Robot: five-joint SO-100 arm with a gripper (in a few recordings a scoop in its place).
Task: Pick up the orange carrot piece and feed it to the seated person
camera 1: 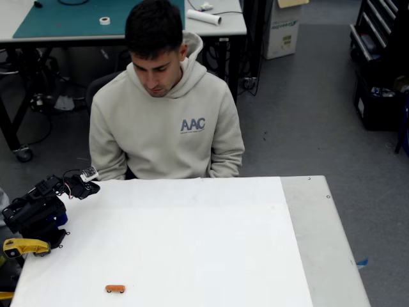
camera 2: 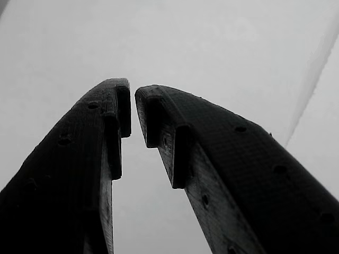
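Observation:
The orange carrot piece (camera 1: 115,288) lies flat on the white table sheet (camera 1: 192,243), near the front edge and left of centre. The seated person (camera 1: 167,121), in a light beige hoodie with blue "AAC" letters, sits behind the table's far edge with head bowed toward it. My black arm is folded low at the table's left edge. My gripper (camera 1: 93,187) points right near the person's elbow, well behind the carrot. In the wrist view my gripper (camera 2: 132,92) has its fingertips almost together over bare white surface, with nothing between them.
A yellow handle (camera 1: 22,246) sits at the left edge beside my arm's base. A grey strip of tabletop (camera 1: 319,243) runs along the right side of the sheet. Behind the person stand a workbench (camera 1: 77,19) with a green mat, boxes and shelving.

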